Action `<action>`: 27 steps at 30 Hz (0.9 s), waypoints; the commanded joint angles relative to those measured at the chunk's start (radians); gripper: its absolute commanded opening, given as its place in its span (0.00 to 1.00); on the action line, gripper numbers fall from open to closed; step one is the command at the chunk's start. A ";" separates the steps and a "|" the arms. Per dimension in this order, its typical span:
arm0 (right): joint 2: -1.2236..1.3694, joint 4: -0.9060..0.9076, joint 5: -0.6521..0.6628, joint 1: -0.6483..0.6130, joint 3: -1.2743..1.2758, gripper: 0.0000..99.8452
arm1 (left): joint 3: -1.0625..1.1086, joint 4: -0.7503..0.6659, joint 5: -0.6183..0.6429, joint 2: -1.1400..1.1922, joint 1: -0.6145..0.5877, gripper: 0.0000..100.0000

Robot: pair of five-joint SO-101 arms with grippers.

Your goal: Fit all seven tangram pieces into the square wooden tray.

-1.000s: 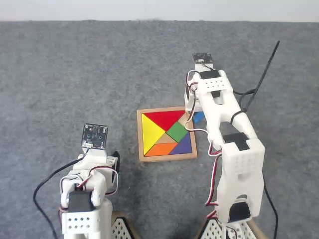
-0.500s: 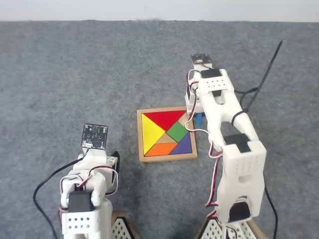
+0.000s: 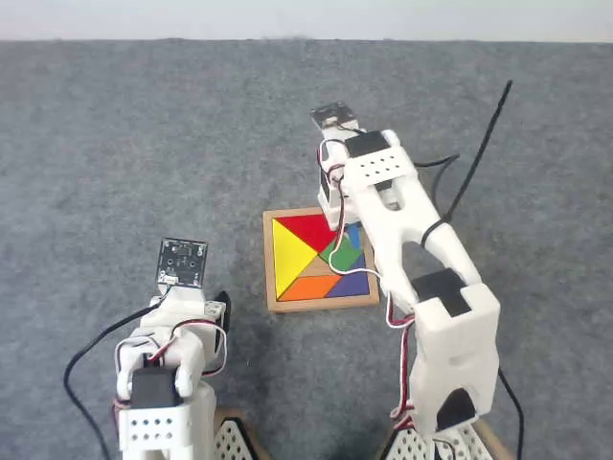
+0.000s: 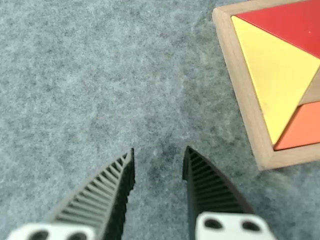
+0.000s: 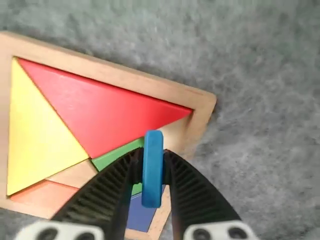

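Observation:
The square wooden tray (image 3: 269, 264) lies mid-table and holds a red triangle (image 3: 308, 230), a yellow triangle (image 3: 290, 255), an orange piece (image 3: 308, 286), a green piece (image 3: 343, 255) and a purple piece (image 3: 354, 279). My right gripper (image 5: 151, 156) is shut on a blue piece (image 5: 152, 170), held on edge above the tray's far right part, over the green piece (image 5: 112, 157) and a bare wooden gap. The blue piece (image 3: 354, 234) peeks out beside the arm. My left gripper (image 4: 157, 155) hangs open over the carpet, left of the tray (image 4: 240, 100), with nothing between its fingers.
Grey carpet (image 3: 144, 144) covers the table all around the tray. The right arm (image 3: 402, 220) reaches over the tray's right side and hides part of it. The left arm (image 3: 177, 326) stands near the front left.
The right arm has swung left with the blue piece, from beside the tray's far right corner to above the tray. The left arm has not moved.

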 commanded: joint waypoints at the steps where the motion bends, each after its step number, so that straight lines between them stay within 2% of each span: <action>1: -0.004 -0.008 0.014 0.035 -0.052 0.03 | -0.008 0.009 -0.006 -0.028 0.002 0.15; 7: 0.008 -0.021 0.020 0.070 -0.074 0.03 | -0.008 0.009 -0.006 -0.028 0.002 0.15; 24: 0.056 -0.053 0.021 0.073 -0.075 0.03 | -0.008 0.009 -0.006 -0.028 0.002 0.15; 27: 0.056 -0.051 0.021 0.073 -0.075 0.07 | -0.008 0.009 -0.006 -0.028 0.002 0.15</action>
